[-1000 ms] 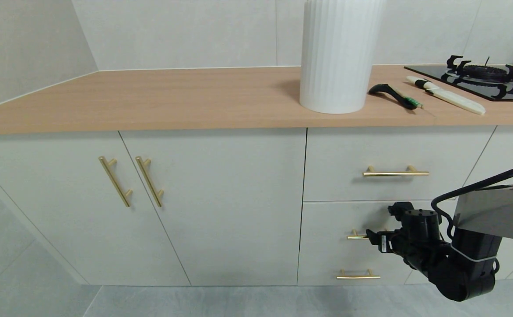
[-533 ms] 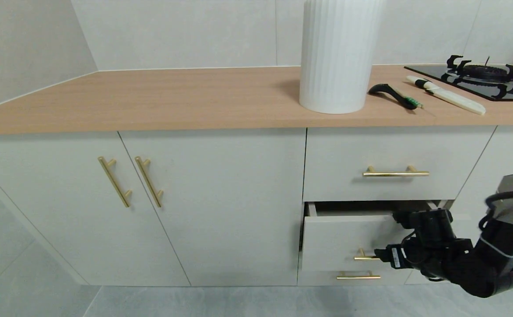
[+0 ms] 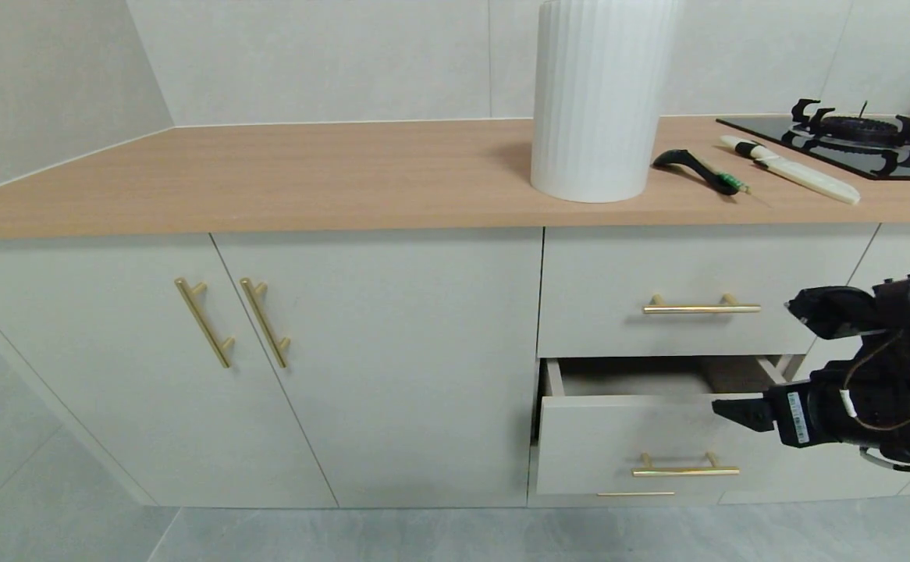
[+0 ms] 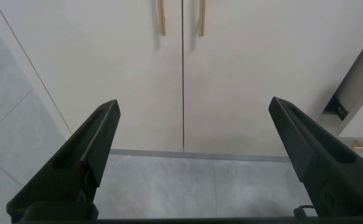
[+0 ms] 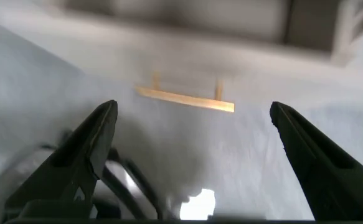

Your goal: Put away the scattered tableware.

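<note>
Honestly, reaching up to the countertop [image 3: 307, 172] could clip the white vase [image 3: 595, 101] at top centre, since it stands just beside the tools. The drawer [image 3: 619, 437] at lower right looks only partly open, so a long piece might snag its front. Right gripper [image 3: 755, 353] hangs spread and empty at mid-right beside that drawer, with the knife [image 3: 794, 178] and smaller peeler [image 3: 701, 170] lying well above it, upper right.

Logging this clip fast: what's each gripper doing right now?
Left gripper: open, holding nothing.
Right gripper: open, holding nothing, facing the open drawer.
</note>
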Controlling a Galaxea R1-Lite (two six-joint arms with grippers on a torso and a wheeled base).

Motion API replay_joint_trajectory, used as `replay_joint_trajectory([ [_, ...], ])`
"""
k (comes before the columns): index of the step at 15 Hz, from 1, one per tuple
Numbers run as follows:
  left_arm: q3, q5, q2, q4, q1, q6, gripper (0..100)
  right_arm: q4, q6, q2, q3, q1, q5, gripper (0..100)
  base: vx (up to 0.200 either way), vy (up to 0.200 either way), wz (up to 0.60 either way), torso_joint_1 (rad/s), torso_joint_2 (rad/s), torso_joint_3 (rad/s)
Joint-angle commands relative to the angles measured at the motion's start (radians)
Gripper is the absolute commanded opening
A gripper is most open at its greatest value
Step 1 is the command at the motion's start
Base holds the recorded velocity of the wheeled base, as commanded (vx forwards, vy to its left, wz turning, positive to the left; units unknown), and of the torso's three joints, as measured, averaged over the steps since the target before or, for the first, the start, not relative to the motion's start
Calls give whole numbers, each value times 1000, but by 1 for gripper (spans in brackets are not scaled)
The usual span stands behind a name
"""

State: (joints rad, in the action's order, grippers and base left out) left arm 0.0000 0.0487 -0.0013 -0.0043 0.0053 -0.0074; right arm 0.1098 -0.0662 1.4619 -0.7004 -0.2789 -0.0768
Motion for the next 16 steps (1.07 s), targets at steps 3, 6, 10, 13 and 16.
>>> replay_joint_trajectory([
  [3, 0, 0, 1, 0, 1, 0, 100, 195, -6, 189, 30, -13, -60, 100, 0, 0, 0, 0, 0, 0],
  [6, 0, 0, 1, 0, 1, 0, 100, 478, -9, 379, 85, -13, -144, 100, 0, 0, 0, 0, 0, 0],
  [10, 0, 0, 1, 0, 1, 0, 100, 650, -9, 440, 119, -13, -155, 100, 0, 0, 0, 0, 0, 0],
  [13, 0, 0, 1, 0, 1, 0, 100, 651, -9, 440, 121, -13, -155, 100, 0, 0, 0, 0, 0, 0],
  [16, 0, 0, 1, 0, 1, 0, 100, 653, -9, 440, 121, -13, -156, 100, 0, 0, 0, 0, 0, 0],
])
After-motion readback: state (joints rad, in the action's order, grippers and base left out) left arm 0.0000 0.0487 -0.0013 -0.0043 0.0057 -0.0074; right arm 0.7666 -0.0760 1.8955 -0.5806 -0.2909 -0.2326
